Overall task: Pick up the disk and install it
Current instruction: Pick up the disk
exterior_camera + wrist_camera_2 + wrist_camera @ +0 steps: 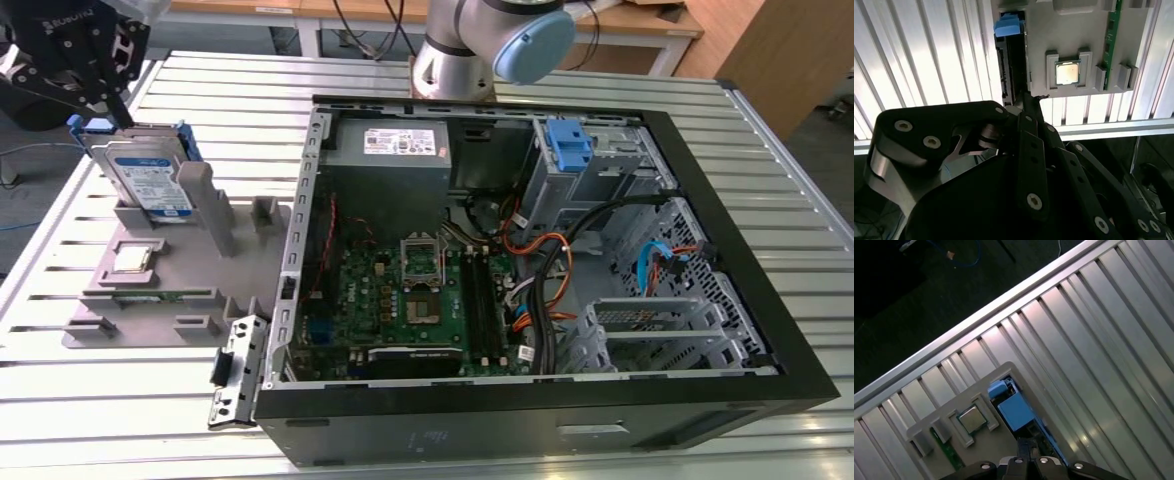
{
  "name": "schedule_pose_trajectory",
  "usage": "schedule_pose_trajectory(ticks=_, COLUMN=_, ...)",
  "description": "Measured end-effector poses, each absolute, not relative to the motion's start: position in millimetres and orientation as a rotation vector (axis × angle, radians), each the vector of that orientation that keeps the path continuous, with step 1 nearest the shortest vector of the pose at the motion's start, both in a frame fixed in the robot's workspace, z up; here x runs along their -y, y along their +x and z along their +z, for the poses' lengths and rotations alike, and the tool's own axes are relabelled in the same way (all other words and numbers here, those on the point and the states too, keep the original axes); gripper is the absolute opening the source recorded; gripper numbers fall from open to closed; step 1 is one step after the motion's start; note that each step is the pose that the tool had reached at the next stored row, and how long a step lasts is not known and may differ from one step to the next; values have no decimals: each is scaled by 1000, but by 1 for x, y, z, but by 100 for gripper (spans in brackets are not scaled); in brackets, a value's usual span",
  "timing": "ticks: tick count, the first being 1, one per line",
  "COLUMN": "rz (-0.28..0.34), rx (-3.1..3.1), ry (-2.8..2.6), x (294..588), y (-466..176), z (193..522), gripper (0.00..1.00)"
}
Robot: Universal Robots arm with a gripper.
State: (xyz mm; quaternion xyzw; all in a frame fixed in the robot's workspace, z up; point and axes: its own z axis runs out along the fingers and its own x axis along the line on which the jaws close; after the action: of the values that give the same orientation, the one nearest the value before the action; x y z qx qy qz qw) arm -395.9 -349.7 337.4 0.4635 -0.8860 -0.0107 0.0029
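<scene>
The ribbed aluminium table [240, 90] has bare strips along its edges around the open black computer case [787, 330]. Just beside the case, a grey plastic holder [167, 255] keeps the silver, blue-framed disk [147, 175] upright, its white-and-blue label showing. The black gripper [118, 112] sits at the disk's top edge; I cannot tell whether it clamps the disk.

In the exterior view, an open computer case [534, 420] is seen at centre and right on a slatted metal table [107, 400]. A green motherboard [387, 300] is mounted inside, below a grey power supply [400, 150]. At left, a processor chip [131, 260] is carried by a grey holder [147, 320].
</scene>
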Motion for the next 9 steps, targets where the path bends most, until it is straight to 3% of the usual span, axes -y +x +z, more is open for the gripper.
schedule_pose_trajectory(ticks=9, rz=-43, rx=2724, ry=1557, x=349, y=-396, z=337, gripper=10)
